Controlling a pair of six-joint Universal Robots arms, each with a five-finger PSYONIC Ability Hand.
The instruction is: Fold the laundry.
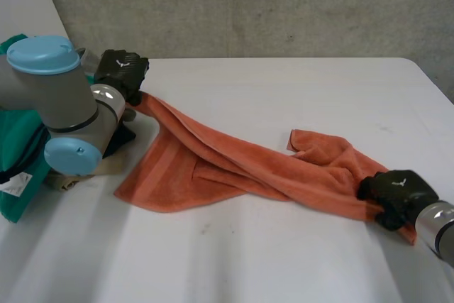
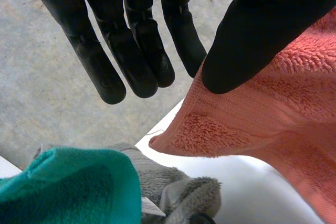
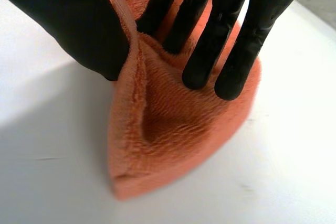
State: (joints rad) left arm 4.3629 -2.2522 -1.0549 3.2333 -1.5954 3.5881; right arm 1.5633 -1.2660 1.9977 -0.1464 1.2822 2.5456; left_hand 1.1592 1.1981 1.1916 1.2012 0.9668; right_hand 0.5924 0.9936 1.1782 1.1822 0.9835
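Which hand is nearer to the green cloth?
Left. The left hand holds the orange towel right beside the green cloth; the right hand grips the towel's far end.

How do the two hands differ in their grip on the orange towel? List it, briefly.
The left hand holds its end of the orange towel lifted off the table; the right hand holds its end down on the table. The left hand's fingers are straight, thumb on the cloth; the right hand's fingers press into a bunched fold against the thumb. Both pinch opposite ends of one towel.
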